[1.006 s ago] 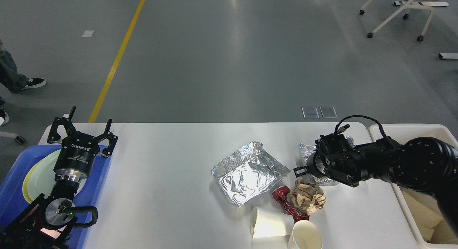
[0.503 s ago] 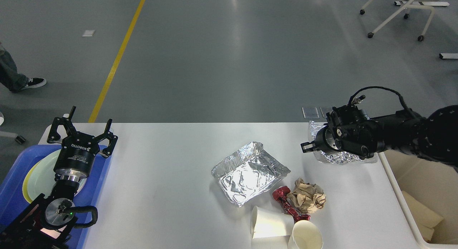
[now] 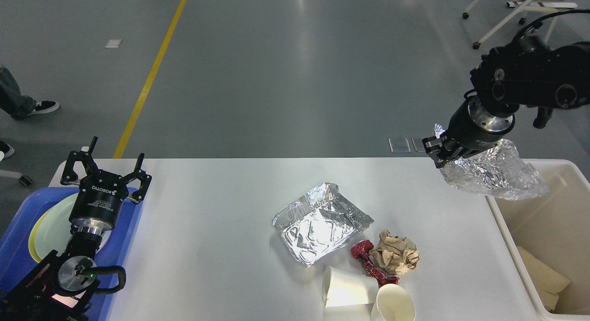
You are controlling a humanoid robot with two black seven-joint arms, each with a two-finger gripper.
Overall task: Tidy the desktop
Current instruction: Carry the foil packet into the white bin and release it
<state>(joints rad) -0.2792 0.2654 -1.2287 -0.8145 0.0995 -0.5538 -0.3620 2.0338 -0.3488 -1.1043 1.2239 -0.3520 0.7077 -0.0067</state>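
Observation:
The white desktop (image 3: pixel 216 247) fills the lower view. On it lie a crumpled foil tray (image 3: pixel 320 223), a brown paper ball (image 3: pixel 395 258), a red wrapper (image 3: pixel 371 264) and two white paper cups (image 3: pixel 343 287) (image 3: pixel 394 303) near the front edge. My right gripper (image 3: pixel 443 151) is shut on a crumpled foil piece (image 3: pixel 493 175) and holds it in the air above the desktop's right end, beside the cream bin (image 3: pixel 548 219). My left gripper (image 3: pixel 105 168) is open and empty above the blue tray (image 3: pixel 20 247).
The blue tray holds a pale green plate (image 3: pixel 50 226) at the left end. The cream bin at the right holds pale flat pieces (image 3: pixel 544 277). A person's shoes (image 3: pixel 41 106) and a wheeled chair (image 3: pixel 511 16) stand on the grey floor beyond.
My right gripper has lifted the foil piece off the desktop and carried it up and to the right, towards the cream bin. The left arm has not moved.

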